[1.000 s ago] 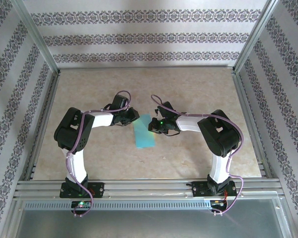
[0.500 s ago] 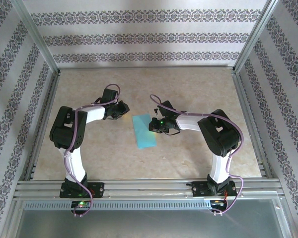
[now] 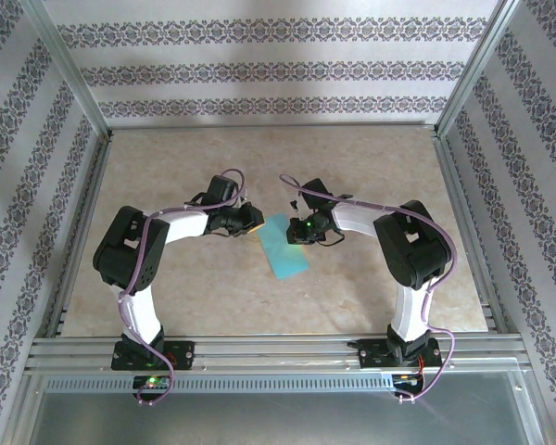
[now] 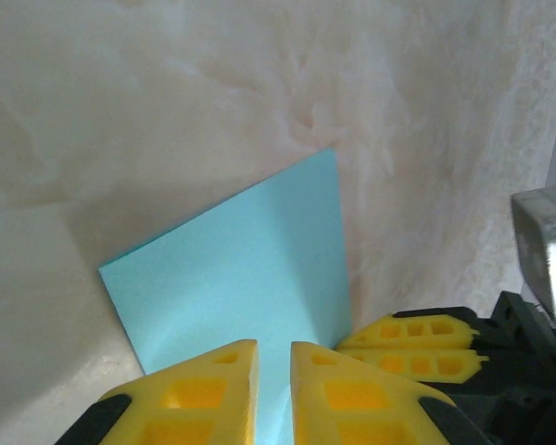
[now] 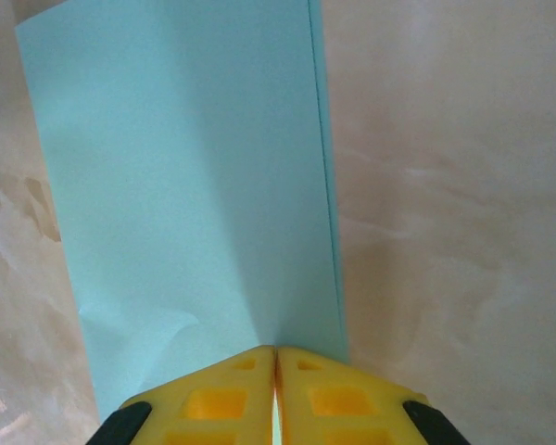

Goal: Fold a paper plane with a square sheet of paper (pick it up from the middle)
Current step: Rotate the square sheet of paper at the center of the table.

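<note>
The square sheet of paper [image 3: 284,250] is teal and folded into a long rectangle, lying slantwise on the table between the two arms. In the right wrist view the paper [image 5: 185,185] runs up to my right gripper [image 5: 276,357], whose jaws are pressed together on its right long edge. My right gripper [image 3: 296,234] sits about midway along the sheet's right long edge. My left gripper [image 3: 252,221] is at the far left edge; in the left wrist view the left gripper [image 4: 273,371] hovers over the paper [image 4: 241,269], jaws a thin slit apart, holding nothing. The right gripper's fingers [image 4: 412,343] show beside it.
The beige marbled tabletop [image 3: 371,167] lies bare around the sheet. Aluminium frame rails [image 3: 259,350] run along the near edge, and patterned walls [image 3: 259,69] close in the back and sides.
The left arm swung away to the left, then came back to the sheet's far left edge. The sheet has turned, its near end swinging right, with the right gripper on it.
</note>
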Robot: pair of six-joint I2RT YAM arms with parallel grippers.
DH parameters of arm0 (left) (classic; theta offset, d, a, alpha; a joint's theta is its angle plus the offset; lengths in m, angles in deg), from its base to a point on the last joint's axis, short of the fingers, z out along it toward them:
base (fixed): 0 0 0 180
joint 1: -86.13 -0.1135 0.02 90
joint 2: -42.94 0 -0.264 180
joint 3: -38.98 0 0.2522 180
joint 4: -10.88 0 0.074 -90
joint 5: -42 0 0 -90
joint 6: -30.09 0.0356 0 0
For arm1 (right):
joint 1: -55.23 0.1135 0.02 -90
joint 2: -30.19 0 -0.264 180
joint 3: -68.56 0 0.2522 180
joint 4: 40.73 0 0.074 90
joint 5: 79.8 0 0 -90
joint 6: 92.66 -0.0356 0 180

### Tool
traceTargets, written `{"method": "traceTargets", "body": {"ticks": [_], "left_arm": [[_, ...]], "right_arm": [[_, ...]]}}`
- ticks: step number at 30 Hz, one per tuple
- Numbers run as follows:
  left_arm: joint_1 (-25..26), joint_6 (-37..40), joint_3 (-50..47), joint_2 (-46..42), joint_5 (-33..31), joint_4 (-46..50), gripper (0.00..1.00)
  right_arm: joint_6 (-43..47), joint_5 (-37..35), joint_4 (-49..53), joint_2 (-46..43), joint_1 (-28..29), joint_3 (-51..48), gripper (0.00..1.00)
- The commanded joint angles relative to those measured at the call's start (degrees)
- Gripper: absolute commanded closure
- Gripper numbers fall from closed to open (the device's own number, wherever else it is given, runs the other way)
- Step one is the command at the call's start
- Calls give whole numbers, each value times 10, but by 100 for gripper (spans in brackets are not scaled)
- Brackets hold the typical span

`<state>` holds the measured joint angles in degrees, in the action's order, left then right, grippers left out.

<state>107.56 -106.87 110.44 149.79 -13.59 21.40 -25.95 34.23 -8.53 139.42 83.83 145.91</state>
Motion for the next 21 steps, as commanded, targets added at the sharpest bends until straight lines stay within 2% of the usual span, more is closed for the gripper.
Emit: {"method": "traceTargets", "body": {"ticks": [1, 11, 16, 21], "left_arm": [[-1, -2, 6, 22, 11, -14, 84], [0, 5, 7, 53, -28, 28, 89], [-1, 9, 6, 59, -33, 41, 90], [-1, 10, 7, 62, -34, 46, 90]], "right_arm": [[18, 5, 55, 20, -4, 6, 88], [-20, 76, 24, -32, -4, 25, 87], [-75, 63, -17, -70, 14, 4, 88], [-146, 31, -53, -51, 55, -14, 94]]}}
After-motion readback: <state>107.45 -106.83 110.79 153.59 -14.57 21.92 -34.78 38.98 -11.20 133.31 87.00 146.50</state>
